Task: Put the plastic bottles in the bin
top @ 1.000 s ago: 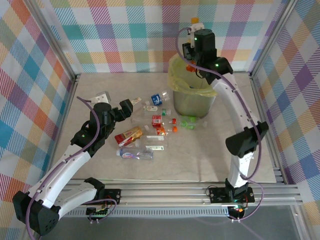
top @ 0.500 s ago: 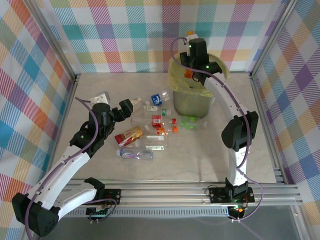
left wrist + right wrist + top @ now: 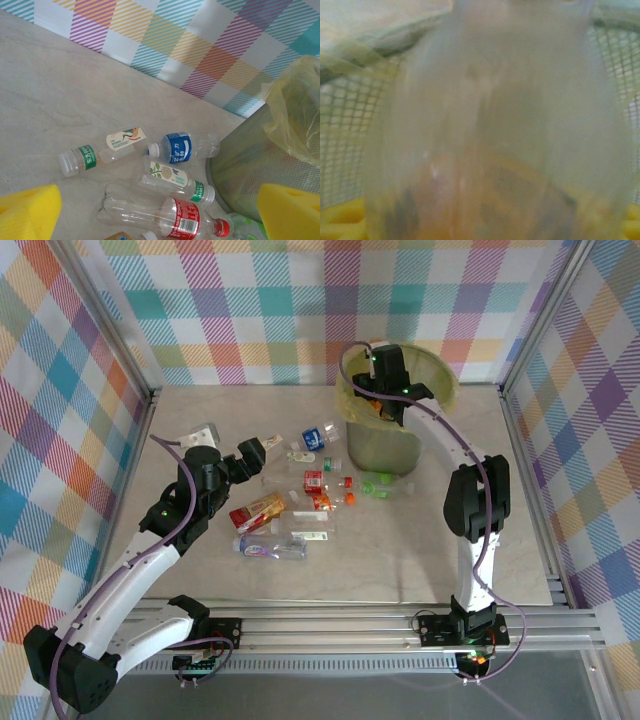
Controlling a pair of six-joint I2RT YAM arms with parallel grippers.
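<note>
Right gripper (image 3: 378, 398) in the bin (image 3: 385, 445) at 1 o'clock; I cannot tell if its bottle (image 3: 495, 125) is freed. I'd open wide before lifting. Left gripper (image 3: 157, 210) gapes.

A pale marbled table (image 3: 230, 415) carries scattered plastic bottles (image 3: 313, 480), lying just beside the upright grey-green bin (image 3: 385, 445).

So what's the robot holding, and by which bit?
The left gripper is open, empty. A clear bottle sits between the right gripper's fingers in the bin; whether it's gripped, and where, cannot be told.
</note>
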